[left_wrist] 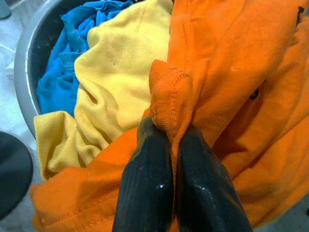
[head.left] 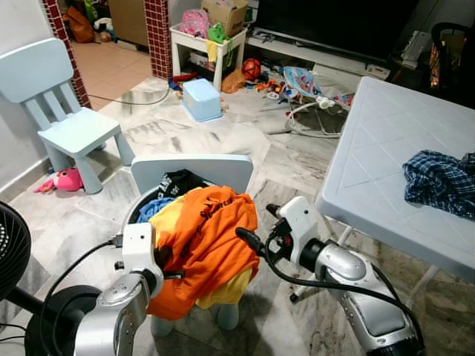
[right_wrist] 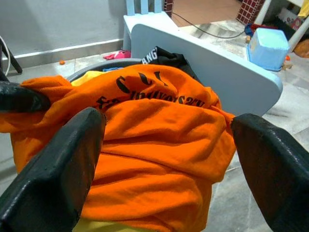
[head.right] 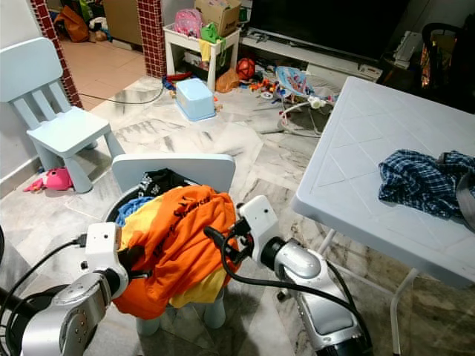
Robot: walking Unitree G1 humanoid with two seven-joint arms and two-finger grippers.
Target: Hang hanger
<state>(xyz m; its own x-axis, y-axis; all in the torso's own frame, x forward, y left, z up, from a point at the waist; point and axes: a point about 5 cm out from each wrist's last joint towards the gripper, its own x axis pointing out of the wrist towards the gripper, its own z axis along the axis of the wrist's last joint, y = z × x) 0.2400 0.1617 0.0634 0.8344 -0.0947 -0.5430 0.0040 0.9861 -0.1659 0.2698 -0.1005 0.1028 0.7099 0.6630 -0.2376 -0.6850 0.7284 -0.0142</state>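
An orange shirt (head.left: 211, 230) with black lettering lies on top of a heap of clothes in a grey basin (left_wrist: 21, 63), which rests on a small pale-blue chair (head.left: 194, 166). Under the orange shirt are a yellow garment (left_wrist: 111, 92), a blue one (left_wrist: 63, 72) and a black one (head.left: 175, 182). My left gripper (left_wrist: 170, 133) is shut on a folded hem of the orange shirt at the heap's left side. My right gripper (head.left: 260, 225) is open at the heap's right side, and its fingers (right_wrist: 63, 159) stand wide apart just short of the shirt.
A white plastic table (head.left: 386, 141) stands close on the right, with a blue plaid cloth (head.left: 438, 182) on it. A second pale-blue chair (head.left: 70, 126) is at the far left and a black fan (head.left: 11, 252) at the near left. A blue box (head.left: 202, 99) and toys litter the floor beyond.
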